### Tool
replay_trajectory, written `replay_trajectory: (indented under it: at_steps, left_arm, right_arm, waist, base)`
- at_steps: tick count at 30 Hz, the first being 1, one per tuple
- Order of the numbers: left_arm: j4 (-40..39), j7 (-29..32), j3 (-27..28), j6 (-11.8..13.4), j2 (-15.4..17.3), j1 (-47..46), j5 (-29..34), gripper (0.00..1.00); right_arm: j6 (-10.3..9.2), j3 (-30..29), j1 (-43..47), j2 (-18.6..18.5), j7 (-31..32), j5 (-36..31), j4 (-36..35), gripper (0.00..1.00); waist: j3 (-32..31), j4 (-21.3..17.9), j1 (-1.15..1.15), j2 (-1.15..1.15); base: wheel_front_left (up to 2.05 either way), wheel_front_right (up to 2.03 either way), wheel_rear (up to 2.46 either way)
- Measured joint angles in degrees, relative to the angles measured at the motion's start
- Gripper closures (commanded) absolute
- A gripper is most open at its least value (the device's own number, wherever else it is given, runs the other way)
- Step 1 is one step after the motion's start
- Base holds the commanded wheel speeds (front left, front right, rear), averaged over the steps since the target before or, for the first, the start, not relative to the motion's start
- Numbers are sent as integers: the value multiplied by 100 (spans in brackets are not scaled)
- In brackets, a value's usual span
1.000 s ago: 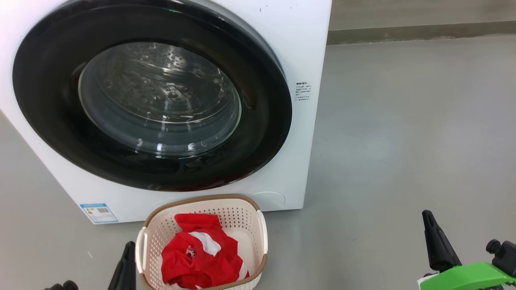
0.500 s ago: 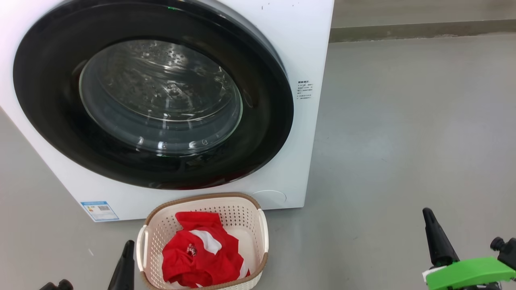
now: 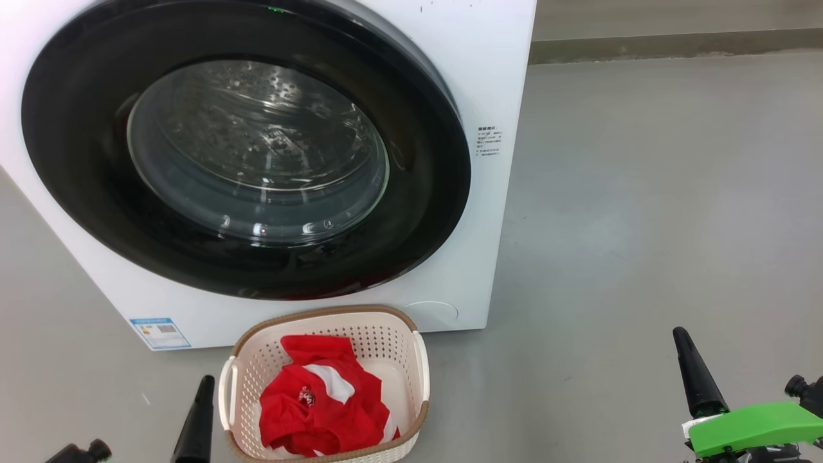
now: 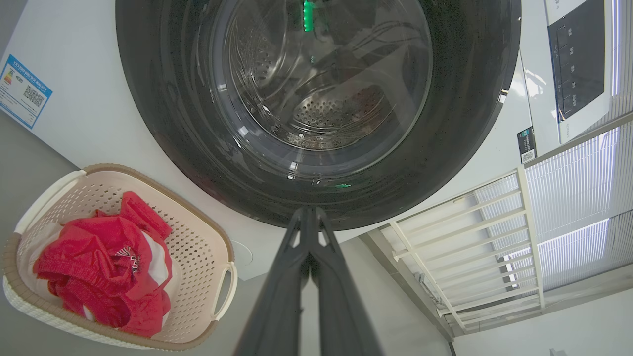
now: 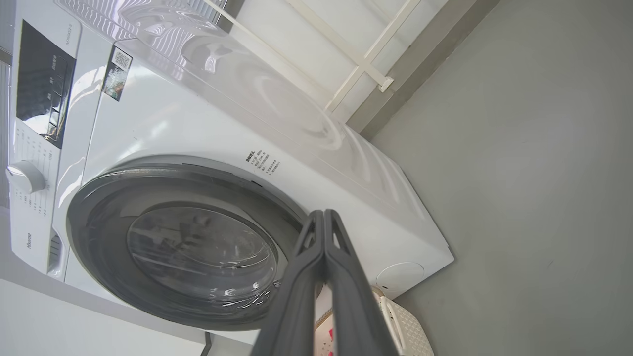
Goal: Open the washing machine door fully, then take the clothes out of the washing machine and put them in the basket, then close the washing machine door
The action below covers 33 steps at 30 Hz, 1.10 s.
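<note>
My left claw (image 4: 307,212) is pressed together, fingers flat against each other and pinching nothing. My right claw (image 5: 324,213) is pressed together and empty too, with a green bracket (image 3: 752,427) on the arm behind it. Both hang low over the grey floor (image 3: 643,193).

Just beside the left claw stands the basket (image 3: 325,313), cream and perforated with a brown rim, close against the foot of the washing machine (image 3: 495,77). The clothes (image 3: 315,405) lie bunched inside it: bright red fabric with white panels and a small printed logo. They hide most of the basket's bottom, and the head view's lower edge cuts off its near wall. In the right wrist view most of it lies out of frame.

Behind the basket, the door (image 3: 77,193) sits flush against the white front, a wide glossy black ring around a bulging glass window (image 3: 257,148). Through the glass I see the holes of the steel drum (image 4: 326,109), but reflections blur the rest. A blue label (image 3: 159,332) sits at the machine's lower corner. Its dark control panel (image 5: 42,106) and a dial (image 5: 24,176) lie farthest off.
</note>
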Motion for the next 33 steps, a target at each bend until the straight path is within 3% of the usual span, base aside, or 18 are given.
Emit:
replay_trajectory:
  at_steps: [33]
  left_arm:
    - [358,517,148,-116,-1,-335,-2128,100]
  right_arm:
    - [-1,-127,-361,-47,547,2141,235,100]
  waist:
    - [82,59,0,0]
  base:
    - [0,0,0]
